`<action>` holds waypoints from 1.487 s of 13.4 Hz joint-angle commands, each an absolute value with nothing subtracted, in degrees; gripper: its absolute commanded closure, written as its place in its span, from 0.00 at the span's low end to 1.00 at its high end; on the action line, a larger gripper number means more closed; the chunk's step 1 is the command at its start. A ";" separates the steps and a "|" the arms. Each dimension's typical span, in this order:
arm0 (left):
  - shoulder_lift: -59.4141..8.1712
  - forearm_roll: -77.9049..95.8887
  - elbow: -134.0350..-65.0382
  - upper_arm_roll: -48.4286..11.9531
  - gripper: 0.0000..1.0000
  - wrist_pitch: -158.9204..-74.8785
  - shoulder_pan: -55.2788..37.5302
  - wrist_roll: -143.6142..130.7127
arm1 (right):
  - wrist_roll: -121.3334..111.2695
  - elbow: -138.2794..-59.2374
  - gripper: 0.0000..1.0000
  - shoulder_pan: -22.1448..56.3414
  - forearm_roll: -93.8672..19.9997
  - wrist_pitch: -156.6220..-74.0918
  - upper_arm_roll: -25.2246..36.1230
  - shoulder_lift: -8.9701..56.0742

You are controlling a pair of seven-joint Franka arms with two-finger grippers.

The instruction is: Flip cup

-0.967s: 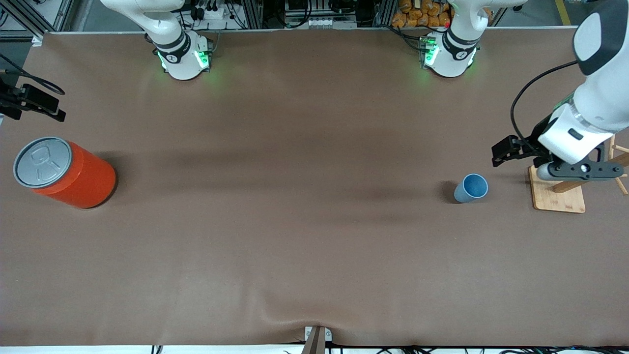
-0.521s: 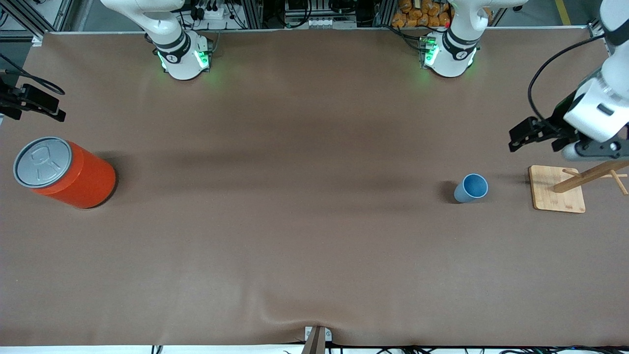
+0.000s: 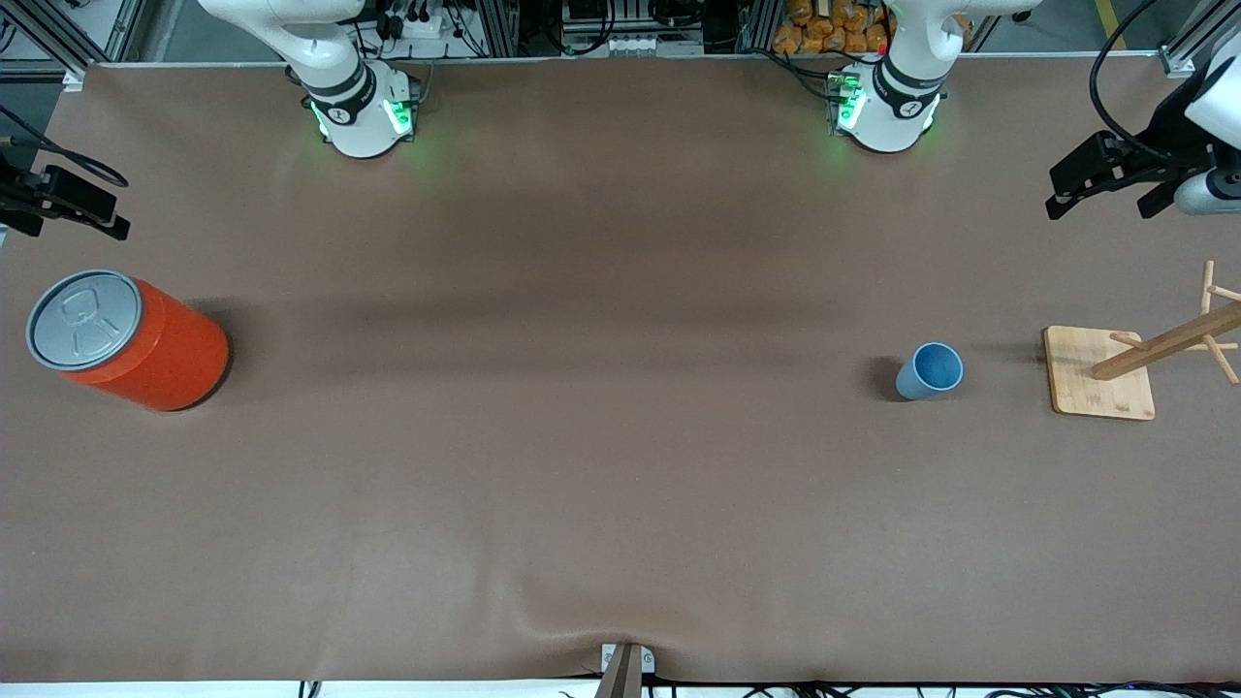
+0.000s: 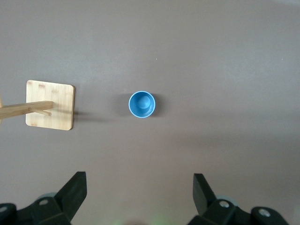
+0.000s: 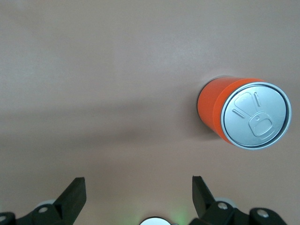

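The cup [image 3: 930, 370] is seen standing upright on the brown table [image 3: 582, 465], its mouth turned upward, toward the left arm's end of the table. In the front view it is placed at about three o'clock from the table's middle. Just beside it, at its three o'clock in that view, a wooden peg stand [image 3: 1100, 385] on a square base is set; the two are apart and not touching.

The left gripper [image 3: 1115, 184] is held up in the air at the left arm's end of the table, at roughly one o'clock from the cup in the front view and well apart from it. Its fingers [image 4: 74, 192] are spread wide and nothing is gripped between them. In the left wrist view the cup [image 4: 142, 104] is shown from straight above, its blue interior visible, with the stand's base [image 4: 50, 105] at its nine o'clock; the cup is framed between the two spread fingers but lies on the table well below them.

The right gripper [image 5: 138, 197] is likewise released, its fingers parted and empty. It is held above the right arm's end of the table, where a large orange can [image 3: 126, 337] with a grey pull-tab lid is standing. In the right wrist view the can [image 5: 246, 112] is seen at about two o'clock from the fingers, untouched.
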State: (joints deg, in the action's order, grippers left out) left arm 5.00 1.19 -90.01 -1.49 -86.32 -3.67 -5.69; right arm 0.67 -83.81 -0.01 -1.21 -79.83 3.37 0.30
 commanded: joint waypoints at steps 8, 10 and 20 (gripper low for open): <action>3.60 0.71 -88.59 1.85 0.00 -86.40 -4.39 -1.49 | 1.50 -84.20 0.00 0.35 -1.32 -79.98 3.43 -0.18; 3.43 0.79 -88.68 1.76 0.00 -86.48 -4.39 -1.67 | 1.49 -84.20 0.00 0.79 -1.23 -80.07 3.43 -0.18; 3.43 0.53 -88.59 1.85 0.00 -86.40 -4.22 -1.76 | 1.58 -84.20 0.00 0.79 -1.23 -80.07 3.43 -0.18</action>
State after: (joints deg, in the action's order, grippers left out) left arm 4.00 1.18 -89.88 1.59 -86.66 -3.94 -1.68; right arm 0.66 -83.81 0.36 -1.21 -79.84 3.33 0.30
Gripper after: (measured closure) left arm 0.000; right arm 0.000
